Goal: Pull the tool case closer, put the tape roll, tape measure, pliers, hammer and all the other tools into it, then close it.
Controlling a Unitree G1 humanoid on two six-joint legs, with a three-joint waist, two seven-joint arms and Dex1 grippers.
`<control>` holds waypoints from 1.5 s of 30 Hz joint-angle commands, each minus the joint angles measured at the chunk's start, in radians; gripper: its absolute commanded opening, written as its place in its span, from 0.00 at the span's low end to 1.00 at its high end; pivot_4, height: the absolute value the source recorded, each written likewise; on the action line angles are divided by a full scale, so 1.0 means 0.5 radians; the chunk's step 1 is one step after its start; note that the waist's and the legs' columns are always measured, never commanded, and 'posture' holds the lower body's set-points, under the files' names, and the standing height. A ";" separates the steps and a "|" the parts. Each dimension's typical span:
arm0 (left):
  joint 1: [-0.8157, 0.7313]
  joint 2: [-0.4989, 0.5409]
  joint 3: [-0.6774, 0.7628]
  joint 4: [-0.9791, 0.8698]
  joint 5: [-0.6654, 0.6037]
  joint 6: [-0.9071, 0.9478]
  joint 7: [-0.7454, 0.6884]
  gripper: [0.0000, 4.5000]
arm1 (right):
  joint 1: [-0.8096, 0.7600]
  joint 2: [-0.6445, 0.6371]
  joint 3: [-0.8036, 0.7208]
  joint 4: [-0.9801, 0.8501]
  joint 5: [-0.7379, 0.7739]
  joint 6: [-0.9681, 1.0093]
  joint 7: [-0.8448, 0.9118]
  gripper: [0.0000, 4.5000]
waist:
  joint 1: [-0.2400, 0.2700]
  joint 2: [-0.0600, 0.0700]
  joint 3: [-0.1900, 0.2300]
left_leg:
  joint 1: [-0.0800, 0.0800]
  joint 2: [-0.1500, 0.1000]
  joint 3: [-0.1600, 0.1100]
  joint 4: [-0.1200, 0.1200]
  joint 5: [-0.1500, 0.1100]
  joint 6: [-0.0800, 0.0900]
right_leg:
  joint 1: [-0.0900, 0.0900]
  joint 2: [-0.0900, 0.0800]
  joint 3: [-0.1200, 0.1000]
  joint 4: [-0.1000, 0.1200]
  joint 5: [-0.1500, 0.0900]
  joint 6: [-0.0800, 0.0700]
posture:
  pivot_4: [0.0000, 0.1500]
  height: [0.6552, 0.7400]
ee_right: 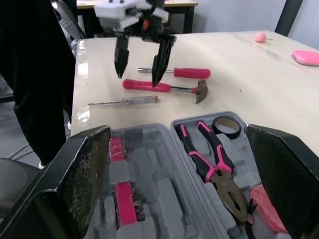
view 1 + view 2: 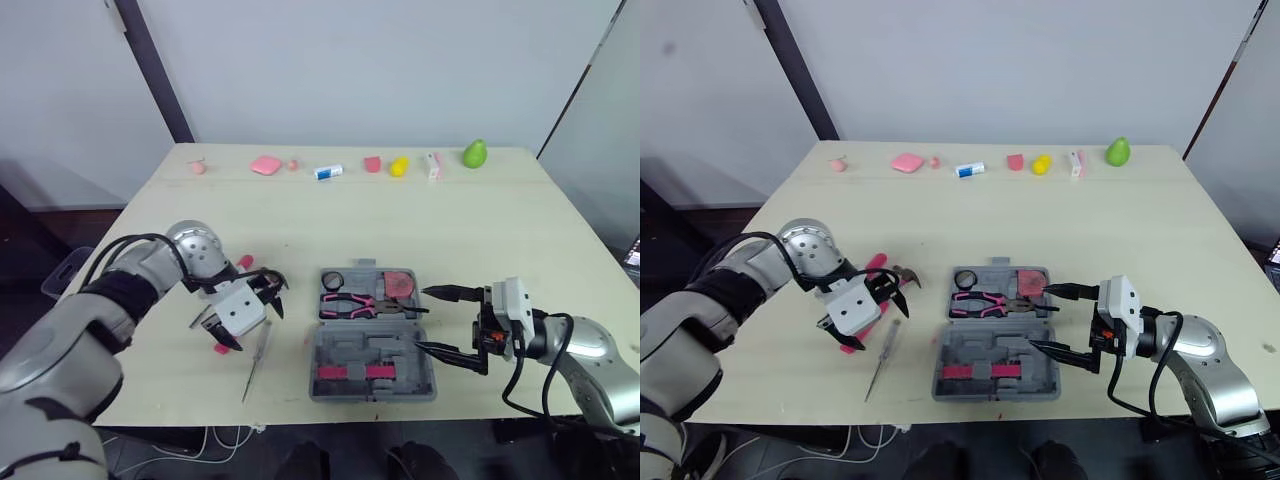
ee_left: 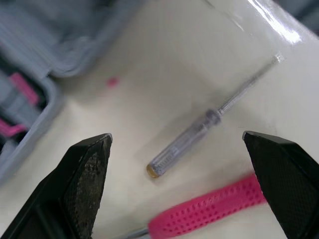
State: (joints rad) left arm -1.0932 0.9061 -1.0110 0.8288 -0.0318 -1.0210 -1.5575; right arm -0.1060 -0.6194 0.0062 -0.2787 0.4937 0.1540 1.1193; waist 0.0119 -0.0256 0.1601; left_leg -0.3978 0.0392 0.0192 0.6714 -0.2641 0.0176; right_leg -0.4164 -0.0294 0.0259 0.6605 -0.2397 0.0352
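Plastic, grey and moulded, in the tool case [image 2: 400, 352]: lies open and flat near the front edge of the pale, smooth table [image 2: 450, 220], both halves cut into shaped recesses. In the far half, pliers [image 2: 365, 303] with pink-and-black grips and a dark metal nose, a black ring of tape roll [image 2: 333, 279] just beside the handles, and a rounded pink tape measure [image 2: 400, 283] by the nose end. In the near half, pink strips [image 2: 350, 372] set into the grey moulding. Left of the case and apart from it, a slim screwdriver [image 2: 256, 365] with clear handle and thin steel shaft; beyond that, the hammer [image 1: 139, 83] with dimpled pink grip and dark claw head, then a second screwdriver [image 1: 192, 72] with a smooth pink handle, all three roughly parallel on the tabletop. Over the hammer's grip, the left gripper [image 1: 138, 77], black fingers spread wide and holding nothing. At the case's right edge, the right gripper [image 2: 422, 319], tapered fingers likewise parted and empty, one tip toward each half.
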 commanded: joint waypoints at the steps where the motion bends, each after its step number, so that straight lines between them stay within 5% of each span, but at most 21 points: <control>1: -0.079 -0.066 -0.108 0.197 0.105 -0.284 -0.114 1.00 | -0.016 -0.018 -0.044 -0.065 0.024 0.002 -0.023 1.00 | -0.002 0.000 0.000 | 0.000 0.000 0.000 0.000 0.000 0.000 | 0.000 0.000 0.000 0.000 0.000 0.000 | 1.00 1.00; 19: -0.061 -0.385 0.094 0.543 0.988 -0.751 0.431 1.00 | 0.001 -0.009 -0.026 -0.081 0.009 -0.009 -0.079 1.00 | 0.000 -0.007 0.004 | -0.001 0.000 -0.001 0.001 0.000 0.000 | 0.000 0.000 -0.001 0.001 0.000 0.001 | 1.00 1.00; 23: -0.046 -0.399 0.091 0.550 1.099 -0.799 0.552 0.73 | -0.001 -0.014 -0.029 -0.080 0.012 -0.006 -0.084 1.00 | -0.001 -0.007 0.004 | 0.000 0.000 -0.001 0.001 0.000 0.000 | 0.000 0.000 -0.001 0.002 0.000 0.001 | 1.00 1.00; 30: -0.044 -0.388 0.086 0.571 1.296 -0.851 0.733 0.02 | -0.005 -0.009 -0.020 -0.085 0.010 -0.002 -0.090 1.00 | 0.000 -0.005 0.002 | 0.004 0.000 -0.001 0.001 0.000 0.000 | 0.003 0.000 0.000 0.004 0.001 0.001 | 1.00 1.00; 40: -0.159 -0.305 0.049 0.595 1.066 -1.017 0.686 0.01 | -0.019 -0.001 -0.007 -0.068 0.008 -0.007 -0.079 1.00 | -0.002 -0.007 0.004 | 0.004 0.000 -0.001 0.001 0.000 0.000 | 0.004 0.000 -0.001 0.003 0.001 0.001 | 1.00 1.00; 45: -0.140 -0.086 0.037 0.267 0.487 -0.754 0.436 0.01 | -0.018 0.001 -0.008 -0.052 0.009 -0.020 -0.071 1.00 | -0.004 -0.008 0.005 | 0.003 0.000 -0.002 0.002 0.000 0.000 | 0.004 0.000 -0.001 0.004 0.001 0.001 | 1.00 1.00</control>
State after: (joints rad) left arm -1.1683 0.8240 -0.9928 1.0464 0.3425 -1.4679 -1.2823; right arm -0.1069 -0.6191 0.0130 -0.2784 0.4896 0.1550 1.0825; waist 0.0097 -0.0298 0.1624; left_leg -0.3965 0.0396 0.0182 0.6725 -0.2641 0.0176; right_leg -0.4147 -0.0296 0.0251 0.6623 -0.2394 0.0355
